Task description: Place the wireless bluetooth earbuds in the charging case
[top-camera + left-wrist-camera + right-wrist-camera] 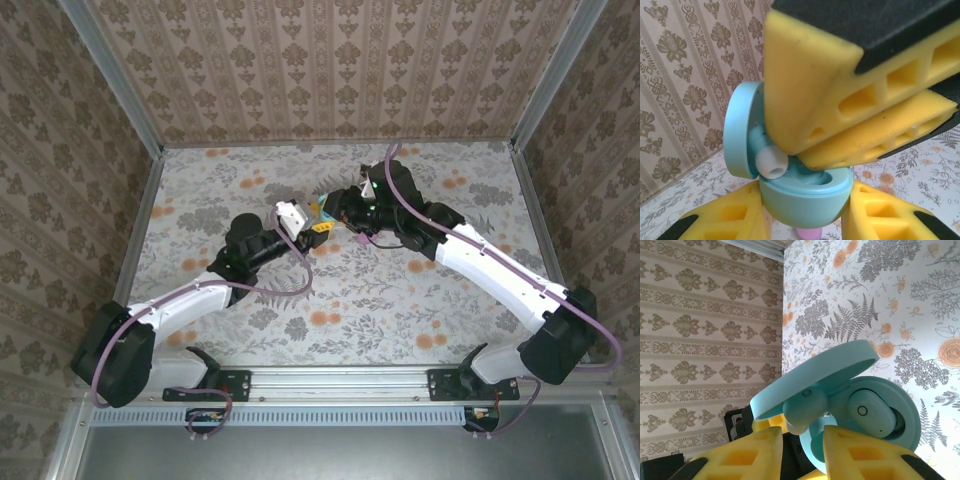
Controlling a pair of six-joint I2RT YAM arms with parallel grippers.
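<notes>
My left gripper (805, 202) is shut on the base of the teal charging case (807, 197), whose lid (739, 131) stands open to the left. From above, my right gripper's yellow fingers (830, 85) reach into the case, shut on a teal earbud with a whitish tip (771, 164). That earbud (806, 407) hangs just under the lid (815, 372), at the tips of my right gripper (804, 436). A second teal earbud (871, 417) sits seated in its socket. Seen from above, the grippers (318, 228) (345, 212) meet mid-table around the case (322, 207).
A pink object (809, 234) peeks out below the case, mostly hidden. The floral tabletop (400, 300) is bounded by patterned walls (330, 70) at the back and sides.
</notes>
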